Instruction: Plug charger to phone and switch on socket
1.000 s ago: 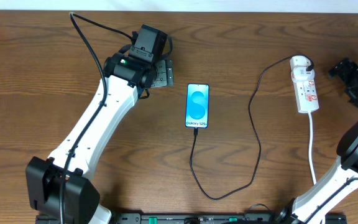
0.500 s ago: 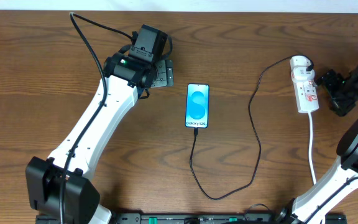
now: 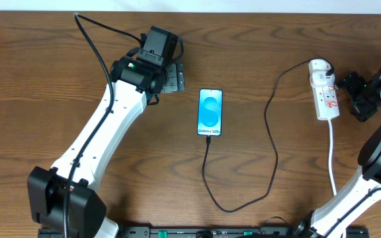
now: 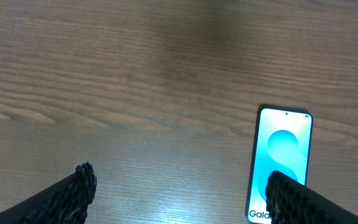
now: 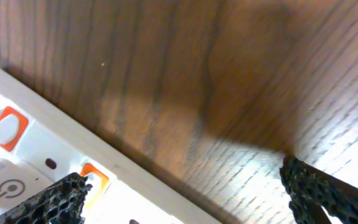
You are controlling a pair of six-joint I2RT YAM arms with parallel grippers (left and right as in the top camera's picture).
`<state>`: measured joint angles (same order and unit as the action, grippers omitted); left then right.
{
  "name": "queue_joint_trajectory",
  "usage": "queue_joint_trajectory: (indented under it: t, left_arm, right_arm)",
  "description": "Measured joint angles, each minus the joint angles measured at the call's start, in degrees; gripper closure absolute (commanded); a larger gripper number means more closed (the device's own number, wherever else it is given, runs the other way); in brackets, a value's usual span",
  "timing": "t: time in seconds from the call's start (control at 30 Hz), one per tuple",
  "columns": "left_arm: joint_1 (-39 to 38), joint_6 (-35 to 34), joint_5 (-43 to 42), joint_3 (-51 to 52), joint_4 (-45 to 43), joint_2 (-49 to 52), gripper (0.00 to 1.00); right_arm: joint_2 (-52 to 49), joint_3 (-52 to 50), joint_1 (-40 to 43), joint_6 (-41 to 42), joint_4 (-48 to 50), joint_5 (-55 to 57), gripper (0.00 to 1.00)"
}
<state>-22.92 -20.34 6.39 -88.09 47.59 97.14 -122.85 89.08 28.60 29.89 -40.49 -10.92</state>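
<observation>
1 phone | 1 charger | 1 socket | both arms' jaws apart, empty

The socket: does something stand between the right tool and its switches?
Nothing visible does. The right tool hangs open just right of the socket, with only bare table between. In the right wrist view, one fingertip already overlaps the strip by an orange-red switch.
</observation>
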Motion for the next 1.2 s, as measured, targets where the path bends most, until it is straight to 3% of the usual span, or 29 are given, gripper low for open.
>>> queue_joint_trajectory:
  t: [1.2]
  left_arm:
    - [0.0,0.0,0.0,0.0,0.0,0.0,0.11]
  right_arm:
    - [-0.2,0.2,-2.2,1.0,-1.9,1.7,0.01]
